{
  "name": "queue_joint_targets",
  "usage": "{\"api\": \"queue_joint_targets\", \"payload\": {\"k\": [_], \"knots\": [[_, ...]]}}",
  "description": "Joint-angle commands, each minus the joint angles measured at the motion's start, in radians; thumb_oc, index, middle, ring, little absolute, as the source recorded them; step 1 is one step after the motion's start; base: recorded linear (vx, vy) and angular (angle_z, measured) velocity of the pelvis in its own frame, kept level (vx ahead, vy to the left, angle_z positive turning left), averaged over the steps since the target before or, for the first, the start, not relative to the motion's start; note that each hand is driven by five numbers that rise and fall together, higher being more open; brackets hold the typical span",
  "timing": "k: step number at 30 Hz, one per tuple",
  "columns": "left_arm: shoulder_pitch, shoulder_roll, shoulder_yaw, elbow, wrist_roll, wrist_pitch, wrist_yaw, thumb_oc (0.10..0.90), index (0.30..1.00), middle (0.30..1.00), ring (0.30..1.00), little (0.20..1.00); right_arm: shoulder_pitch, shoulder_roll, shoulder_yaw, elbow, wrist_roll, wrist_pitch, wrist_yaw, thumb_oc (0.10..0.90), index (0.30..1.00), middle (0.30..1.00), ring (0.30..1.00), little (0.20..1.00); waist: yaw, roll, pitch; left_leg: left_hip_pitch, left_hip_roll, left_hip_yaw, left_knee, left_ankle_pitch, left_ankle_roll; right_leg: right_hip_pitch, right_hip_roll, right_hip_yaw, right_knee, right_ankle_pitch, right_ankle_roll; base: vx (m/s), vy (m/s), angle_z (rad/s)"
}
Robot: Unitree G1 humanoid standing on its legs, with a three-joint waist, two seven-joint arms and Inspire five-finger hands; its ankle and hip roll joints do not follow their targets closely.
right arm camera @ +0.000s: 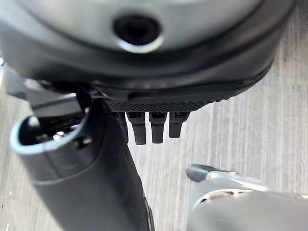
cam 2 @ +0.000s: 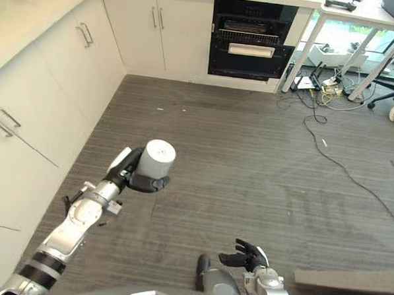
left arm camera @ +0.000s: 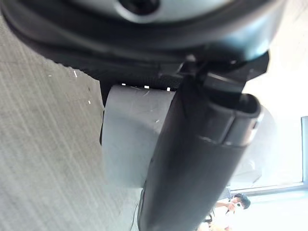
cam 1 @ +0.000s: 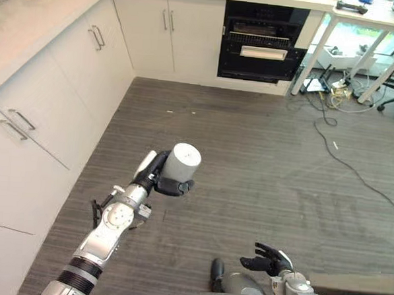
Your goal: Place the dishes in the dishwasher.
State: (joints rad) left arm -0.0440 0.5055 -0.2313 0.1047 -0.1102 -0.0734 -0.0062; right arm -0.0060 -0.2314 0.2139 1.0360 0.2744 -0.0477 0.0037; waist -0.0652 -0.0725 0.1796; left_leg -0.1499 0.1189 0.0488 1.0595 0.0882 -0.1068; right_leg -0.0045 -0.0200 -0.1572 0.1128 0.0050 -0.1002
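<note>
The robot's left hand [cam 1: 157, 175] is held out over the floor [cam 1: 249, 170]. Its fingers and thumb are curled round one grey cup [cam 1: 179, 163]. The cup is up in the air, not touching the floor, and its flat pale end faces up. In the left wrist view the thumb [left arm camera: 192, 159] lies across the cup's grey side [left arm camera: 127, 130].

The right hand [cam 1: 269, 260] is low down, near the bottom of the head view. It holds nothing. Its fingers are loose and spread wide over the floor. In the right wrist view a row of fingertips [right arm camera: 147, 127] sticks out straight over the grey floor.

The dishwasher [cam 1: 263, 42] is far from the cup, against the back wall. It is black inside, and its front is open so you can see the racks. There is one dishwasher.

White cupboards [cam 1: 167, 30] stand beside it on the left. More white cupboards [cam 1: 47, 106] run down the left side of the room. Two doors by the dishwasher have a handle each.

To the right of the dishwasher stands one white table [cam 1: 362, 24]. Under it lie some wires and small things in a heap [cam 1: 336, 85]. One long dark wire [cam 1: 354, 169] runs across the floor from there.
</note>
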Motion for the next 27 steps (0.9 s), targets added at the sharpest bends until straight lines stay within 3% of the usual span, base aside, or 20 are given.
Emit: {"api": "queue_joint_targets", "payload": {"k": [1, 2, 3, 4, 5, 6, 7, 8, 10, 12, 14, 15, 17, 18, 20, 22, 23, 24, 25, 27], "knots": [[-0.085, 0.022, 0.053, -0.177, -0.031, -0.098, 0.027, 0.4, 0.3, 0.3, 0.3, 0.3, 0.013, -0.062, 0.007, -0.049, -0.01, -0.028, -0.049, 0.8, 0.9, 0.9, 0.9, 0.9, 0.017, 0.003, -0.013, -0.033, 0.0, 0.083, -0.202, -0.089, 0.053, 0.087, 0.006, 0.03, -0.087, -0.035, 0.091, 0.51, -0.091, -0.28], [-0.086, 0.022, 0.053, -0.176, -0.031, -0.098, 0.027, 0.4, 0.3, 0.3, 0.3, 0.3, 0.013, -0.061, 0.007, -0.049, -0.01, -0.028, -0.049, 0.8, 0.9, 0.9, 0.9, 0.9, 0.019, -0.001, -0.015, -0.032, -0.003, 0.088, -0.208, -0.084, 0.055, 0.086, 0.002, 0.032, -0.09, -0.032, 0.092, 0.54, -0.014, -0.43], [-0.081, 0.021, 0.057, -0.179, -0.028, -0.098, 0.024, 0.4, 0.3, 0.3, 0.3, 0.3, 0.011, -0.059, 0.006, -0.047, -0.007, -0.032, -0.046, 0.8, 0.9, 0.9, 0.9, 0.9, 0.033, 0.0, -0.017, -0.053, -0.003, 0.115, -0.338, -0.085, 0.055, 0.114, 0.001, 0.036, -0.105, -0.042, 0.103, 0.56, 0.121, -0.44], [-0.059, 0.026, 0.07, -0.184, -0.021, -0.102, 0.022, 0.4, 0.3, 0.3, 0.3, 0.3, 0.01, -0.06, 0.01, -0.04, -0.018, -0.037, -0.039, 0.8, 0.9, 0.9, 0.9, 0.9, 0.056, 0.014, -0.021, -0.05, 0.002, 0.113, -0.628, -0.084, 0.058, 0.157, 0.004, 0.055, -0.117, -0.076, 0.124, 0.56, 0.118, -0.55], [-0.058, 0.026, 0.07, -0.185, -0.021, -0.102, 0.022, 0.4, 0.3, 0.3, 0.3, 0.3, 0.01, -0.06, 0.01, -0.04, -0.018, -0.037, -0.039, 0.8, 0.9, 0.9, 0.9, 0.9, 0.057, 0.01, -0.021, -0.042, -0.004, 0.118, -0.646, -0.073, 0.06, 0.155, -0.002, 0.057, -0.117, -0.074, 0.125, 0.81, 0.226, -0.56], [-0.033, 0.035, 0.097, -0.198, -0.016, -0.102, 0.03, 0.4, 0.3, 0.3, 0.3, 0.3, -0.009, -0.063, 0.02, -0.036, -0.039, -0.04, -0.041, 0.8, 0.9, 0.9, 0.9, 0.9, 0.106, 0.028, -0.022, -0.043, -0.024, -0.01, -0.958, 0.0, 0.034, 0.219, 0.009, 0.093, -0.122, -0.113, 0.135, 0.44, 0.12, -0.55], [-0.032, 0.035, 0.098, -0.199, -0.016, -0.102, 0.03, 0.4, 0.3, 0.3, 0.3, 0.3, -0.009, -0.063, 0.02, -0.036, -0.039, -0.04, -0.042, 0.8, 0.9, 0.9, 0.9, 0.9, 0.105, 0.028, -0.021, -0.034, -0.025, -0.009, -0.975, 0.013, 0.033, 0.219, 0.009, 0.092, -0.122, -0.111, 0.135, 0.83, 0.188, -0.92], [-0.019, 0.033, 0.099, -0.193, -0.007, -0.103, 0.035, 0.4, 0.3, 0.3, 0.3, 0.3, -0.012, -0.055, 0.02, -0.015, -0.051, -0.042, -0.048, 0.8, 0.9, 0.9, 0.9, 0.9, 0.114, 0.034, -0.019, -0.073, -0.02, -0.091, -1.101, 0.059, -0.001, 0.281, 0.013, 0.124, -0.111, -0.155, 0.141, 0.39, 0.064, -0.57], [-0.018, 0.034, 0.099, -0.192, -0.007, -0.103, 0.035, 0.4, 0.3, 0.3, 0.3, 0.3, -0.012, -0.054, 0.02, -0.014, -0.051, -0.042, -0.048, 0.8, 0.9, 0.9, 0.9, 0.9, 0.114, 0.032, -0.019, -0.067, -0.021, -0.09, -1.11, 0.064, -0.002, 0.282, 0.012, 0.124, -0.11, -0.157, 0.141, 0.39, 0.108, -0.45], [0.002, 0.037, 0.103, -0.188, -0.004, -0.098, 0.029, 0.4, 0.3, 0.3, 0.3, 0.3, -0.003, -0.038, 0.01, -0.001, -0.063, -0.035, -0.036, 0.8, 0.9, 0.9, 0.9, 0.9, 0.115, 0.047, -0.049, -0.066, -0.001, -0.02, -1.072, 0.097, -0.002, 0.314, -0.011, 0.162, -0.044, -0.198, 0.162, 0.67, 0.316, -0.34], [0.002, 0.054, 0.094, -0.182, 0.011, -0.097, 0.016, 0.4, 0.3, 0.3, 0.3, 0.3, 0.011, -0.039, 0.0, -0.009, -0.089, -0.033, -0.033, 0.8, 0.9, 0.9, 0.9, 0.9, 0.117, 0.032, -0.077, -0.058, -0.031, -0.007, -1.02, 0.076, 0.031, 0.296, -0.063, 0.166, 0.104, -0.153, 0.211, 0.52, 0.289, -0.4], [0.002, 0.054, 0.094, -0.182, 0.011, -0.097, 0.016, 0.4, 0.3, 0.3, 0.3, 0.3, 0.011, -0.039, 0.0, -0.009, -0.089, -0.033, -0.033, 0.8, 0.9, 0.9, 0.9, 0.9, 0.117, 0.032, -0.077, -0.058, -0.031, -0.007, -1.02, 0.076, 0.031, 0.296, -0.063, 0.166, 0.104, -0.153, 0.211, 0.33, 0.232, -0.67], [-0.013, 0.059, 0.067, -0.172, 0.012, -0.083, 0.014, 0.4, 0.3, 0.3, 0.3, 0.3, 0.019, -0.036, -0.014, -0.014, -0.096, -0.029, -0.049, 0.8, 0.9, 0.9, 0.9, 0.9, 0.105, 0.024, -0.068, -0.049, -0.074, 0.003, -0.947, 0.008, 0.092, 0.189, -0.121, 0.199, 0.381, 0.093, 0.245, 0.46, 0.402, -0.14], [-0.033, 0.074, 0.046, -0.165, 0.035, -0.073, 0.003, 0.4, 0.3, 0.3, 0.3, 0.3, 0.017, -0.011, -0.022, -0.034, -0.085, -0.031, -0.058, 0.8, 0.9, 0.9, 0.9, 0.9, 0.06, 0.077, -0.026, 0.053, -0.097, -0.033, -0.931, -0.058, 0.161, 0.001, -0.065, 0.254, 0.726, 0.244, 0.254, 0.52, 0.446, 0.29], [-0.038, 0.079, 0.049, -0.163, 0.047, -0.064, 0.001, 0.4, 0.3, 0.3, 0.3, 0.3, 0.012, -0.004, -0.011, -0.039, -0.097, -0.029, -0.057, 0.8, 0.9, 0.9, 0.9, 0.9, 0.05, 0.092, -0.02, 0.096, -0.106, -0.037, -0.96, -0.066, 0.175, -0.082, -0.062, 0.249, 0.781, 0.198, 0.243, 0.44, 0.311, 0.21], [-0.046, 0.072, 0.05, -0.161, 0.04, -0.066, -0.002, 0.4, 0.3, 0.3, 0.3, 0.3, 0.012, -0.006, 0.013, -0.059, -0.113, -0.034, -0.052, 0.8, 0.9, 0.9, 0.9, 0.9, 0.029, 0.087, -0.023, 0.178, -0.136, -0.052, -1.009, -0.096, 0.18, -0.149, -0.068, 0.195, 0.617, 0.094, 0.224, 0.65, 0.191, 0.06], [-0.042, 0.068, 0.041, -0.168, 0.034, -0.075, -0.009, 0.4, 0.3, 0.3, 0.3, 0.3, 0.009, -0.016, 0.026, -0.066, -0.111, -0.042, -0.052, 0.8, 0.9, 0.9, 0.9, 0.9, 0.008, 0.077, -0.02, 0.23, -0.16, -0.072, -1.027, -0.119, 0.174, -0.158, -0.025, 0.17, 0.403, 0.02, 0.213, 0.55, 0.063, 0.02], [-0.043, 0.068, 0.042, -0.168, 0.034, -0.075, -0.009, 0.4, 0.3, 0.3, 0.3, 0.3, 0.008, -0.016, 0.026, -0.066, -0.111, -0.042, -0.052, 0.8, 0.9, 0.9, 0.9, 0.9, 0.006, 0.079, -0.02, 0.23, -0.157, -0.073, -1.029, -0.117, 0.173, -0.154, -0.022, 0.167, 0.393, 0.027, 0.212, 0.71, -0.006, 0.14], [-0.059, 0.065, 0.031, -0.16, 0.041, -0.084, -0.004, 0.4, 0.3, 0.3, 0.3, 0.3, 0.002, -0.023, 0.018, -0.051, -0.1, -0.039, -0.054, 0.8, 0.9, 0.9, 0.9, 0.9, -0.007, 0.056, -0.024, 0.29, -0.182, -0.099, -1.063, -0.149, 0.158, -0.173, -0.011, 0.175, 0.075, 0.033, 0.236, 0.41, -0.017, 0.22], [-0.065, 0.064, 0.026, -0.159, 0.051, -0.087, -0.001, 0.4, 0.3, 0.3, 0.3, 0.3, -0.001, -0.024, 0.017, -0.044, -0.095, -0.036, -0.051, 0.8, 0.9, 0.9, 0.9, 0.9, -0.011, 0.055, -0.025, 0.324, -0.18, -0.101, -1.085, -0.166, 0.152, -0.167, -0.01, 0.153, -0.02, 0.057, 0.245, 0.43, -0.007, 0.58]]}}
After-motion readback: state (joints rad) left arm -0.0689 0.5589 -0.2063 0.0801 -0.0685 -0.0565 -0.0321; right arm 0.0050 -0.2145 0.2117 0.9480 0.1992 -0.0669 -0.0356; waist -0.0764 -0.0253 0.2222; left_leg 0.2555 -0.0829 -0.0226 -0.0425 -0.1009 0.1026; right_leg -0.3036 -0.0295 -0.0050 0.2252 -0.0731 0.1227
